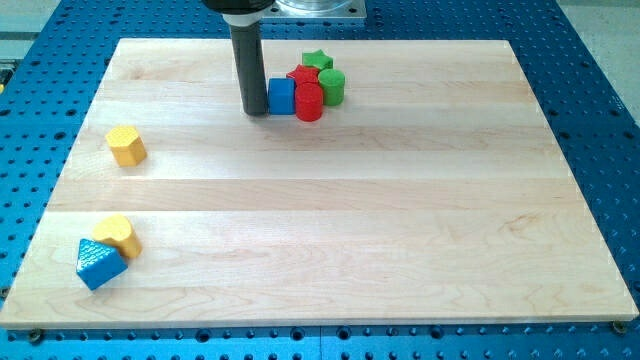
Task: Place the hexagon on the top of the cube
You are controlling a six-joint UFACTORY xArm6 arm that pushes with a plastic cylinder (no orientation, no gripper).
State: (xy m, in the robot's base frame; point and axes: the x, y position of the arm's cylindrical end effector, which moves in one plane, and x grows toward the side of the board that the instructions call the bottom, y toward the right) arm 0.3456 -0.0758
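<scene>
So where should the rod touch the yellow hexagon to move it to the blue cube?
It can't grip, only push. From beside the blue cube, on its left, my tip should probably come round to the lower-left face of the yellow hexagon, from the view's left. The cube lies up and right, so pushing there likely sends it that way.

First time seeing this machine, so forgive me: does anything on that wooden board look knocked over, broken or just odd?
Nothing is broken or spilled. The blue triangular block at the view's bottom left lies flat next to a yellow block. My tip sits beside the blue cube.
</scene>
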